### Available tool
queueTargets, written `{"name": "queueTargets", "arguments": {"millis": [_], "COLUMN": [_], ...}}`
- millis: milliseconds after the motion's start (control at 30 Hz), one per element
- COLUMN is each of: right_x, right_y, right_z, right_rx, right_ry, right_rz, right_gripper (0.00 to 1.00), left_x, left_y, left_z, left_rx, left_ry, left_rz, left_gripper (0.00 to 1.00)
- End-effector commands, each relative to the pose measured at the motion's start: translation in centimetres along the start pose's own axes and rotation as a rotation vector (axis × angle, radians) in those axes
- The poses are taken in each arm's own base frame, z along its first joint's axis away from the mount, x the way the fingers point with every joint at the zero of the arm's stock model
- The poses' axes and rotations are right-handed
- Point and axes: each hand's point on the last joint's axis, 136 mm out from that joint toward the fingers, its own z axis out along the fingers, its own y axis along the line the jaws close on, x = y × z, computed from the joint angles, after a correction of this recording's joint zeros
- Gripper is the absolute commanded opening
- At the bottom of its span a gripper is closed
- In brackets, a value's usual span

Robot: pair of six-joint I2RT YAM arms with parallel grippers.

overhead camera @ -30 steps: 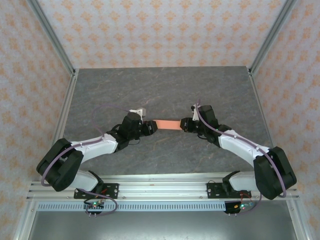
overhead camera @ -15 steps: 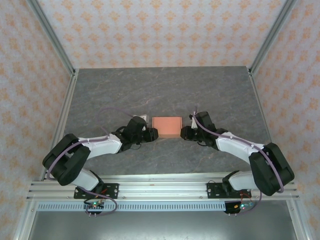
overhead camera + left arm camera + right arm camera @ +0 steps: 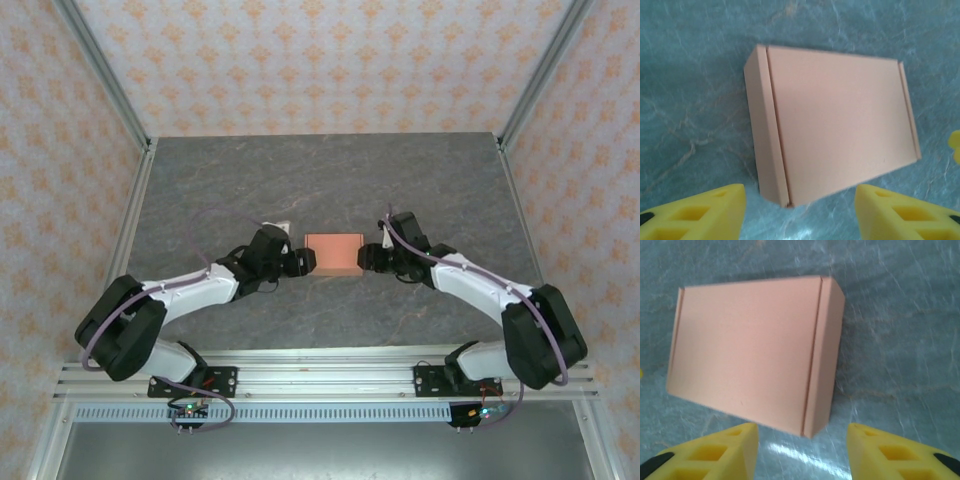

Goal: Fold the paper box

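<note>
My overhead feed is bright and evenly lit from above, with only soft shadows under the arms on the grey marbled tabletop [image 3: 400, 180]. Both wrist feeds run bluish and soft. White glare streaks the tabletop just below the salmon-orange flat card box [image 3: 750, 350], whose edges look smeared, perhaps by motion blur. The yellow plastic fingertips [image 3: 695, 212] are out of focus.

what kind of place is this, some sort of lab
Probably a robot test cell, not a home: a grey marbled table boxed in by patterned panels on aluminium posts, with a mounting rail along its near edge.
</note>
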Motion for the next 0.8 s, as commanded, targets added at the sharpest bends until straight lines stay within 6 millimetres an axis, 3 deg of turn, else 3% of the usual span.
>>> {"name": "queueTargets", "arguments": {"millis": [0,300,467,767], "right_x": [-2.1,-2.5,-3.2,-6.3], "right_y": [0.5,0.9,1.2,-1.1], "right_z": [0.9,4.1,4.6,4.6], "right_rx": [-0.032,-0.093,-0.114,-0.08], "right_ry": [-0.009,0.061,0.047,-0.011], "right_rz": [0.032,0.099,0.117,0.148], "right_gripper": [0.51,0.51,0.48,0.41], "left_x": [-0.6,-0.8,-1.3,-3.2], "left_y": [0.3,-0.2,-1.0,-2.1], "left_z": [1.0,3.8,4.5,6.9], "left_rx": [-0.021,-0.014,0.013,0.001], "left_ry": [0.041,0.107,0.103,0.114], "left_rz": [-0.001,-0.016,-0.035,-0.015], "left_gripper": [0.6,0.6,0.6,0.6]}}
